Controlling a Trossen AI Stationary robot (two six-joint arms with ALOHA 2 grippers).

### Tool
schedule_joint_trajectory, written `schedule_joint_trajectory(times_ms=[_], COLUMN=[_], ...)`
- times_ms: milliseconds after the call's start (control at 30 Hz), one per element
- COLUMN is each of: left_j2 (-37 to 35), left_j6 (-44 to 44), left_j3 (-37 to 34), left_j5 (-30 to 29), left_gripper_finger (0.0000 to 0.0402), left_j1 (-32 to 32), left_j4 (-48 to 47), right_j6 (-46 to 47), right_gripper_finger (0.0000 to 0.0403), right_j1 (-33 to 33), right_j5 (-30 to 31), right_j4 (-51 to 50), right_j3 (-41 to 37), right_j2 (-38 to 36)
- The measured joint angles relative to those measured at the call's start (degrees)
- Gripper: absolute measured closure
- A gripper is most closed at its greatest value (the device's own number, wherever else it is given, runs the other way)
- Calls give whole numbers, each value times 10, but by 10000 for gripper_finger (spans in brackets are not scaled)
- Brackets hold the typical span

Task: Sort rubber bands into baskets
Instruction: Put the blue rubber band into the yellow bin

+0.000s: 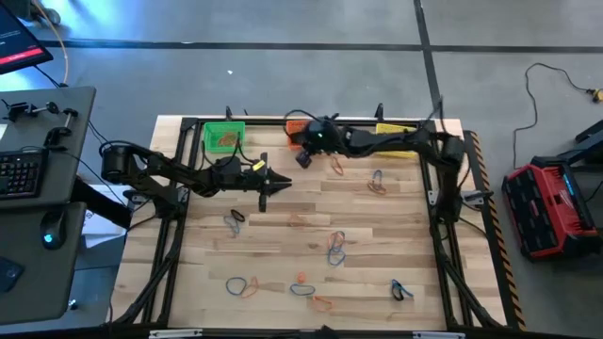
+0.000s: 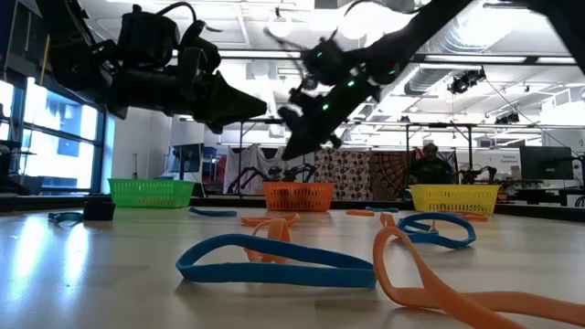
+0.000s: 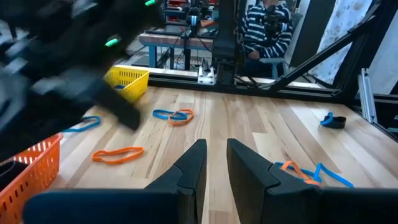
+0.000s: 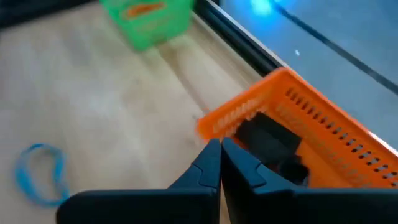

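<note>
Three baskets stand along the table's far edge: green (image 1: 223, 137), orange (image 1: 296, 131) and yellow (image 1: 388, 129), the yellow one partly under my right arm. Rubber bands lie loose on the wood, among them an orange one (image 3: 118, 154), a blue one (image 2: 274, 265) and a blue-orange cluster (image 1: 336, 247). My right gripper (image 4: 220, 152) is shut, with nothing visible between its fingers. It slants down just above the orange basket's near rim (image 4: 236, 115), where dark bands (image 4: 273, 146) lie inside. My left gripper (image 3: 216, 155) hovers level over the table's middle (image 1: 281, 181), its fingers a narrow gap apart with nothing between them.
More bands lie near the front edge (image 1: 243, 285) (image 1: 402, 290) and at the right (image 1: 377, 181). A black frame (image 1: 443, 188) borders the table. A person (image 3: 267, 31) sits beyond the far edge. A desk with a keyboard (image 1: 24, 174) stands to the left.
</note>
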Motion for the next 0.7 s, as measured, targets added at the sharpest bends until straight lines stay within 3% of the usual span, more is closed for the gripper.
schedule_joint_trajectory(times_ms=[300,400,567,700], left_j2=[-10,-38,-112,-158], left_j6=[-6,-6,1,29], left_j3=[1,1,2,33], left_j5=[2,14,20,19], left_gripper_finger=[349,350,369,394], left_j1=[5,8,15,20], left_j4=[-42,-106,-285,-485], right_j6=[22,30,57,77], right_gripper_finger=[403,403,403,403], right_j1=[31,49,85,120], right_j5=[25,44,63,101], right_j4=[39,34,37,39], right_j3=[-156,-196,-248,-269], right_j2=[-139,-173,-226,-249])
